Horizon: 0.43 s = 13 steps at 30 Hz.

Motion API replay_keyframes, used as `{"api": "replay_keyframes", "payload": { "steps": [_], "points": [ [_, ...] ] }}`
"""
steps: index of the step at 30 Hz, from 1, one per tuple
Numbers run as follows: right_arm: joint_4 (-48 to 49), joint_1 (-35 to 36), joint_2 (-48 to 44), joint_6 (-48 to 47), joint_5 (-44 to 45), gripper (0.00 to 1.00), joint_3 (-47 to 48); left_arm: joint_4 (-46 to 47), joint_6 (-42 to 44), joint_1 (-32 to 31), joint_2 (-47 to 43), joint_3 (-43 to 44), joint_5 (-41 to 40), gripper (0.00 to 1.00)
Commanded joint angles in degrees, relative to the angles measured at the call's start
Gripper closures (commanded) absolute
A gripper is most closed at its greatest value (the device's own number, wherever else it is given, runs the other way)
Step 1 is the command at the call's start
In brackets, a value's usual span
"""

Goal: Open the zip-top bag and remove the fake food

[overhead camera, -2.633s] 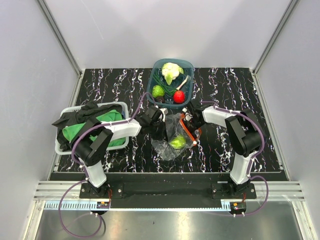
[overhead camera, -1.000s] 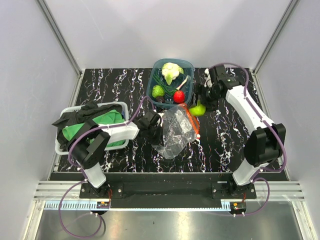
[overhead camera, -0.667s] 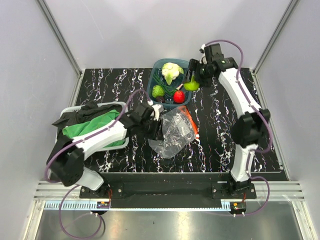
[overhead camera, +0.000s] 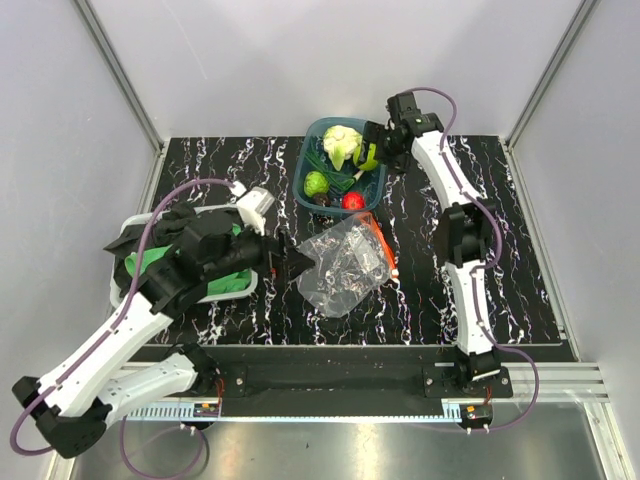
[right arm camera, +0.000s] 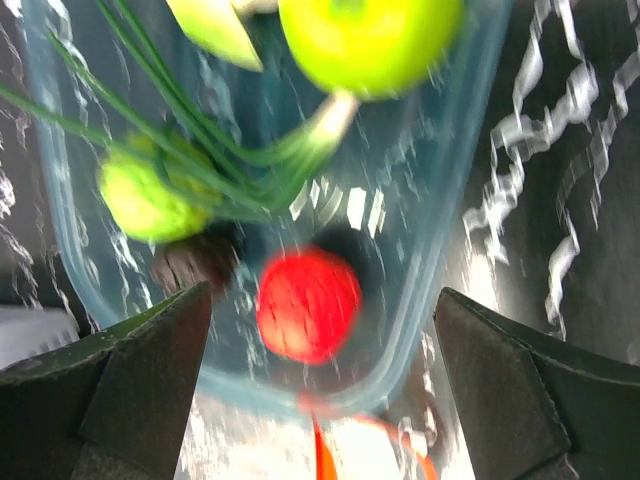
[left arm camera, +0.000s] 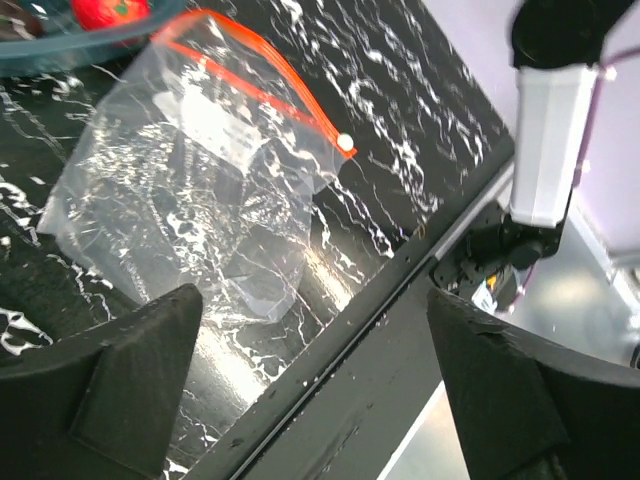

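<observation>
The clear zip-top bag (overhead camera: 345, 265) lies flat and empty on the black marbled table, its orange-red zip strip (overhead camera: 385, 243) on the right edge. My left gripper (overhead camera: 298, 266) is open just left of the bag and touches nothing; its wrist view looks down on the bag (left arm camera: 190, 190) and strip (left arm camera: 262, 70). My right gripper (overhead camera: 376, 145) hangs open over the teal tub (overhead camera: 306, 160). The green apple (right arm camera: 365, 40) is in the tub past the open fingers, along with the red piece (right arm camera: 308, 305), the green ridged piece (right arm camera: 145, 195) and a dark piece (right arm camera: 195, 265). The cauliflower (overhead camera: 343, 143) lies at the tub's back.
A white basket (overhead camera: 117, 296) at the left holds a green cloth (overhead camera: 165, 262) and black cloth (overhead camera: 170, 225), under my left arm. Grey walls close in the table on three sides. The table's near edge (left arm camera: 400, 280) runs below the bag.
My right gripper carried the green apple out of the bag to above the tub and opened. My left gripper let go of the bag, opened and drew back left.
</observation>
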Motion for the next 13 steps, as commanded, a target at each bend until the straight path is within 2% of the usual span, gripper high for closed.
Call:
{"api": "replay_keyframes", "payload": {
  "steps": [1, 2, 4, 5, 6, 7, 8, 9, 10, 11, 12, 13],
  "points": [
    [-2.7, 2.5, -15.9, 1.5, 1.3, 0.00, -10.2, 5.9, -5.9, 0.3, -6.2, -3.9, -7.7, 0.01],
    [-2.6, 3.2, -18.6, 1.9, 1.6, 0.00, -13.8, 8.0, -8.0, 0.3, -7.3, -4.7, -8.7, 0.01],
    [-0.2, 4.4, -28.9, 1.7, 2.4, 0.00, -27.0, 12.4, -10.0, 0.3, -11.9, -8.0, -11.1, 0.01],
    [1.6, 5.4, -37.3, 2.3, 1.9, 0.00, -32.4, 14.5, -12.1, 0.3, -13.5, -9.9, -12.2, 0.01],
    [5.9, 5.7, -42.0, 3.0, 0.8, 0.00, -43.7, 16.6, -13.3, 0.3, -15.5, -11.6, -12.7, 0.01],
    [8.4, 5.7, -46.9, 4.5, -1.9, 0.00, -49.7, 18.5, -14.3, 0.3, -17.3, -15.4, -13.4, 0.01],
    [10.7, 5.7, -56.5, 8.0, -2.6, 0.00, -55.3, 21.7, -17.4, 0.3, -20.8, -17.1, -14.7, 0.01],
    [14.9, 5.9, -61.4, 9.4, -4.0, 0.00, -65.7, 23.2, -19.1, 0.3, -22.6, -18.6, -16.2, 0.01],
    [16.7, 6.1, -66.1, 10.4, -6.5, 0.00, -70.4, 24.6, -20.6, 0.3, -24.3, -21.9, -16.6, 0.01],
    [17.9, 6.1, -75.2, 13.4, -6.5, 0.00, -74.5, 28.0, -22.7, 0.3, -28.0, -23.4, -16.9, 0.01],
    [19.3, 6.2, -79.7, 14.8, -6.6, 0.00, -81.2, 29.5, -23.6, 0.3, -29.6, -24.9, -16.7, 0.01],
    [20.0, 6.3, -84.2, 16.0, -8.2, 0.00, -83.9, 31.3, -24.8, 0.3, -31.8, -27.1, -17.0, 0.01]
  ]
}}
